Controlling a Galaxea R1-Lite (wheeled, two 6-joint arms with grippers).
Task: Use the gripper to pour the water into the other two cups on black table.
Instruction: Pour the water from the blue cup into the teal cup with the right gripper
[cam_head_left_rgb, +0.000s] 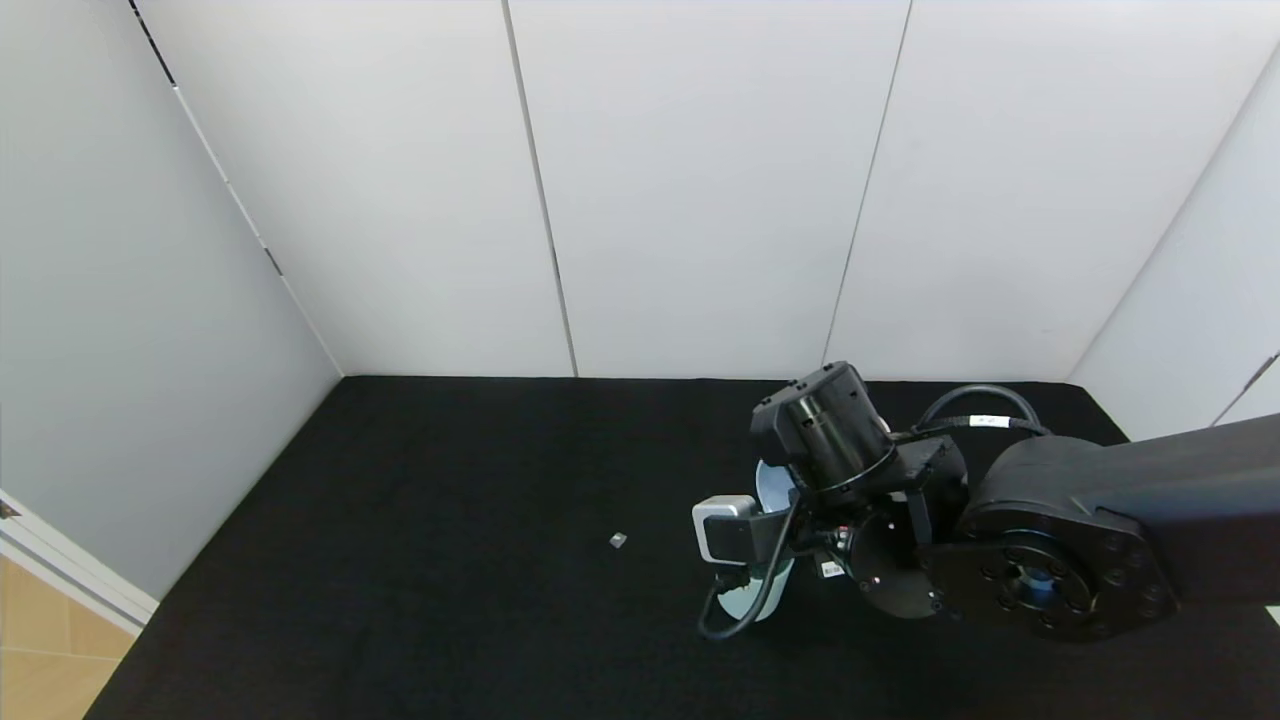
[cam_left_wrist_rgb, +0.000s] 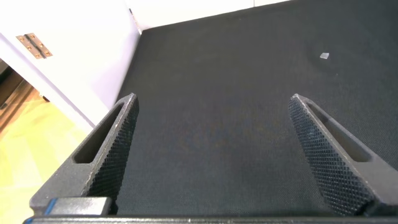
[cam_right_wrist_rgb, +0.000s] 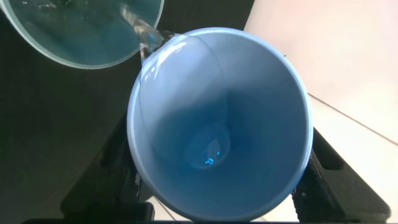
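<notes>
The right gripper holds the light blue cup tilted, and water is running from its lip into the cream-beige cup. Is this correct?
Not quite. In the right wrist view the right gripper holds the light blue cup tilted, and the water runs from its lip into the pale teal cup, not a cream-beige one.

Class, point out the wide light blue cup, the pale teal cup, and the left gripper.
wide light blue cup (cam_right_wrist_rgb: 217, 124), right wrist view, inner wall
pale teal cup (cam_right_wrist_rgb: 81, 34), right wrist view, inside
left gripper (cam_left_wrist_rgb: 214, 134), left wrist view, between fingertips

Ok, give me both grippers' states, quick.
Left gripper: open, empty, above the black table.
Right gripper: shut on the light blue cup, tipping water into the teal cup.
</notes>
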